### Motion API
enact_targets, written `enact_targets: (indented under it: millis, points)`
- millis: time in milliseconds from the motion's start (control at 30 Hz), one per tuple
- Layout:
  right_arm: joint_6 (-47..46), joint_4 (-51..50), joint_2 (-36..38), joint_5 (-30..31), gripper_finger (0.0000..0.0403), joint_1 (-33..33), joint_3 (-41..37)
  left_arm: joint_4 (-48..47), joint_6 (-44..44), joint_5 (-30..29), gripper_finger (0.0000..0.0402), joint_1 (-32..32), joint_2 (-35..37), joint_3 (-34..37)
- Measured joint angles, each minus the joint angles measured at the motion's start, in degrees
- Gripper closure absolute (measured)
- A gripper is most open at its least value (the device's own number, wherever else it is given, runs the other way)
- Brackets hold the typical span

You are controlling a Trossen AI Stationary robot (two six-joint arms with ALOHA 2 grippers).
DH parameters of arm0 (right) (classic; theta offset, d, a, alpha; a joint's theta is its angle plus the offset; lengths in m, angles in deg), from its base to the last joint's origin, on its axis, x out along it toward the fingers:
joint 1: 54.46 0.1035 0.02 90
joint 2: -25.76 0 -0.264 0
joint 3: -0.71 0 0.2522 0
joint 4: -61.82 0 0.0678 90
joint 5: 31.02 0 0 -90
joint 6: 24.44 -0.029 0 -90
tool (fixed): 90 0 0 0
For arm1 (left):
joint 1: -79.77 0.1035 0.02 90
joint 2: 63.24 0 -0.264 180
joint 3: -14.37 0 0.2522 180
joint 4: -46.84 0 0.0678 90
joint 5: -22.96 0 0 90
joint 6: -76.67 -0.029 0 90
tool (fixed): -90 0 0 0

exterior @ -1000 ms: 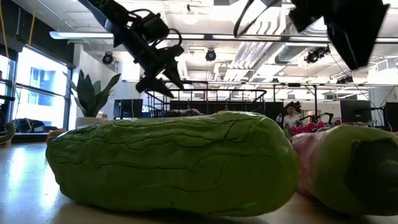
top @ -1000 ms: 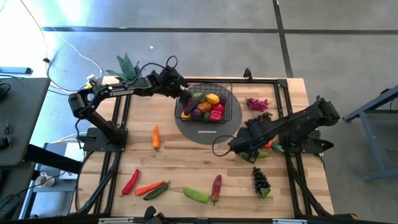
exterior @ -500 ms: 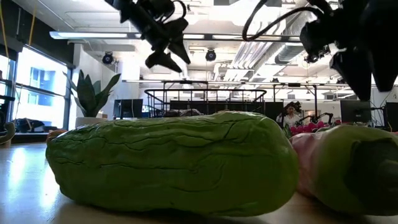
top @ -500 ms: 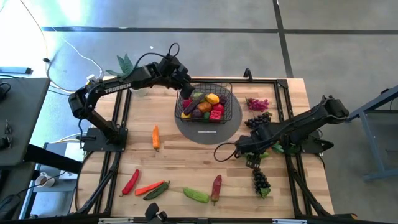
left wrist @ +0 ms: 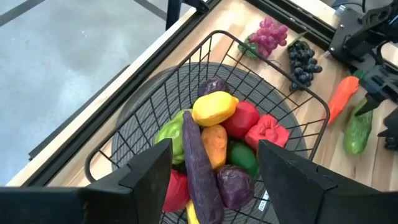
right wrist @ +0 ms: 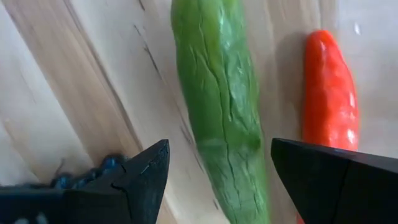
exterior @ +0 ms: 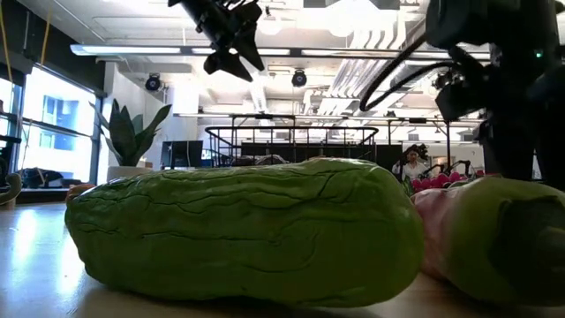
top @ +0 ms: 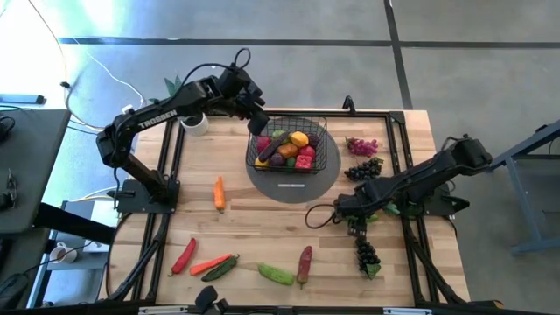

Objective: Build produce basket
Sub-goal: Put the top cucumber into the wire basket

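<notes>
We are lining the right end effector [right wrist: 217, 180], fingers apart, over the green cucumber [right wrist: 221, 118] | stiff, light, slippery; gripping mid-body.

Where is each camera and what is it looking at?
High view: above the table, looking straight down; shows both arms, the basket and scattered produce.
Low view: at table-top height, looking level across; a green cucumber fills it, arms come in from above.
Left wrist view: on the left arm, looking down into the basket, past its open end effector.
Right wrist view: on the right arm, looking down past its open end effector at a green cucumber.
Shared: the high and left wrist views both show the basket.
</notes>
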Motion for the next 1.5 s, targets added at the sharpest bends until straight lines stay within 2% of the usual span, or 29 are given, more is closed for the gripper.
enact_targets:
  millis: [267,533,733,1133,1367,1500]
  points:
    - [-1.2,4.7,0.0,-0.5,0.015,-0.2,-5.3,0.1,-0.3,-2.6,0.0179,0.0,0.0,0.0]
    - [-1.3,8.9,0.0,-0.9,0.024,-1.7,-6.5,0.1,-0.5,-3.3,0.0179,0.0,0.0,0.0]
    - [-3.5,12.3,0.0,-4.8,0.0296,-3.9,-6.2,0.0,-1.3,-3.3,0.0179,0.1,0.0,0.0]
    - [-3.7,15.2,-0.1,-7.3,0.0295,-4.6,4.1,-1.6,-2.7,-4.9,0.0179,0.5,3.8,0.0]
    - [-3.2,18.0,-0.1,-7.3,0.0296,-9.2,8.2,-6.9,-3.8,-6.9,0.0179,0.5,7.0,0.2]
    - [-2.1,21.4,-0.1,-7.3,0.0296,-12.4,11.0,-12.0,-4.3,-12.6,0.0179,0.3,8.1,0.2]
